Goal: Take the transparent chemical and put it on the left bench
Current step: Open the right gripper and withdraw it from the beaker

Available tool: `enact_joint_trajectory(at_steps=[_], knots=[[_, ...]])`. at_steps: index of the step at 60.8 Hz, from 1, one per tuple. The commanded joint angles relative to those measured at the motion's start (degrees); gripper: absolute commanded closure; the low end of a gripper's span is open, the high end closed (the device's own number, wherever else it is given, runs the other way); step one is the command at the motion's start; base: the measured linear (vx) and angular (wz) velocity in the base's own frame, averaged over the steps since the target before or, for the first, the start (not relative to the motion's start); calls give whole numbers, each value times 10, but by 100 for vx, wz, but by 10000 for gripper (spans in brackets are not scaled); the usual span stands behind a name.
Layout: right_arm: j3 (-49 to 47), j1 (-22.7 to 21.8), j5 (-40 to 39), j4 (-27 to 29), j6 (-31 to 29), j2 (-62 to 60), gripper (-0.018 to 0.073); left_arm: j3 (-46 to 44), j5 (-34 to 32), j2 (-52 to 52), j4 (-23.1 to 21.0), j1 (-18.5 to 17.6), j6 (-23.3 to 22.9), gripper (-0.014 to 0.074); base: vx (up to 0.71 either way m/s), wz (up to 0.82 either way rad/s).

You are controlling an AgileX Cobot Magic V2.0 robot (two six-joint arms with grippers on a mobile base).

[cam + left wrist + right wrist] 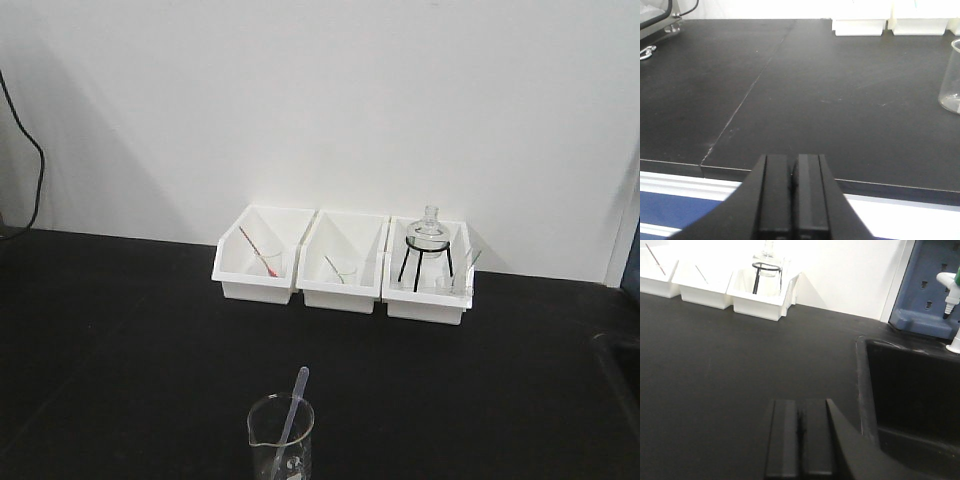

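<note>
With both grippers, left (791,200) and right (800,440), seen jaws pressed together and empty, the pipette (292,415) is found leaning in the beaker (280,440) at the bench (120,330) front; tipping of the beaker is judged the risk if the pipette is dragged sideways

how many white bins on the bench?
3, side by side against the wall: left bin holds a red-tinted pipette, middle bin, right bin holds a glass flask on a black stand.
</note>
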Motion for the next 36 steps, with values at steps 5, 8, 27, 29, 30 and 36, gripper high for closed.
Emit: enact_joint_trajectory(at_steps=[5,8,27,29,30,36], knots=[[5,-3,-34,1,-7,-1,567,9,-45,-11,0,-1,-4,600,0,0],[5,-3,-34,1,-7,-1,567,9,-45,-11,0,-1,-4,600,0,0],[5,-3,-34,1,-7,-1,567,9,-45,-11,0,-1,-4,600,0,0],[5,-3,-34,1,-7,-1,567,9,-45,-11,0,-1,-4,600,0,0],[5,-3,-34,1,-7,-1,567,9,-45,-11,0,-1,-4,600,0,0],[5,-3,-34,1,-7,-1,567,9,-45,-11,0,-1,-4,600,0,0]])
